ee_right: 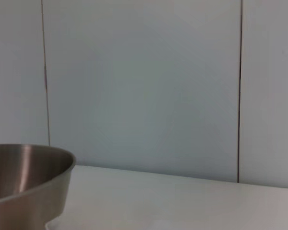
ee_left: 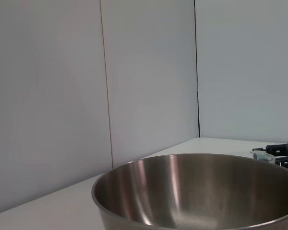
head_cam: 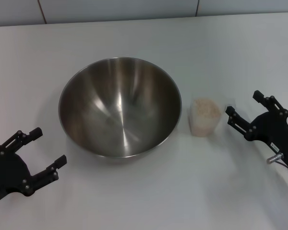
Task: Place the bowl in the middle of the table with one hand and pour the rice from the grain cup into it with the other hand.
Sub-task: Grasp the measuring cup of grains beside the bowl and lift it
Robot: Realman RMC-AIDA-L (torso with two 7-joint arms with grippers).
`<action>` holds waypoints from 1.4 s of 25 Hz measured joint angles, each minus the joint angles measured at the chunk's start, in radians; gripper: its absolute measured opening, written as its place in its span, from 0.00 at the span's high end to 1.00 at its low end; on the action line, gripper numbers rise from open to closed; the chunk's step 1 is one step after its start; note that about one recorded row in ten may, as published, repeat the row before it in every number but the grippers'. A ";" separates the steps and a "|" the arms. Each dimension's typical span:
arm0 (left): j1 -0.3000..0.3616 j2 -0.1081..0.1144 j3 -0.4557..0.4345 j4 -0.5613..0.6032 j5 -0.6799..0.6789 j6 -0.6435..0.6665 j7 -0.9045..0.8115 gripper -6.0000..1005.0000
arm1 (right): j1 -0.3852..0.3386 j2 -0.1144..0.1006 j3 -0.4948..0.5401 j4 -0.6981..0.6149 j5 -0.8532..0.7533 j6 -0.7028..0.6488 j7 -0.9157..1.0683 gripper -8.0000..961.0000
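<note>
Bowl (head_cam: pixel 120 106) sits mid-table (head_cam: pixel 144 191), the rice-filled cup (head_cam: pixel 204 117) just beside it; your left gripper (head_cam: pixel 45 149) and right gripper (head_cam: pixel 241 104) both gape wide, holding nothing.

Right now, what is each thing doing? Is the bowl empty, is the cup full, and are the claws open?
Bowl: upright on the table, empty, nothing holding it.
Cup: upright beside the bowl on the robot's right, full of rice, not held.
Left claw: open, empty, near the bowl's left front.
Right claw: open, empty, just right of the cup.
</note>
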 joint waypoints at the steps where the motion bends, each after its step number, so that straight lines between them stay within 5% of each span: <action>1: 0.000 0.000 0.001 0.000 0.000 0.000 0.000 0.16 | 0.000 0.000 0.000 0.000 0.000 0.000 0.000 0.14; 18: 0.000 0.002 0.002 -0.012 0.000 0.001 0.000 0.16 | 0.029 0.000 0.016 0.010 0.001 0.009 0.000 0.15; 23: 0.000 0.002 0.003 -0.012 0.012 0.001 0.000 0.16 | 0.028 0.000 0.017 0.015 0.001 0.010 0.000 0.36; 35: -0.003 0.002 0.002 -0.012 0.020 0.003 0.000 0.16 | 0.027 0.001 0.024 0.019 0.001 0.017 0.000 0.62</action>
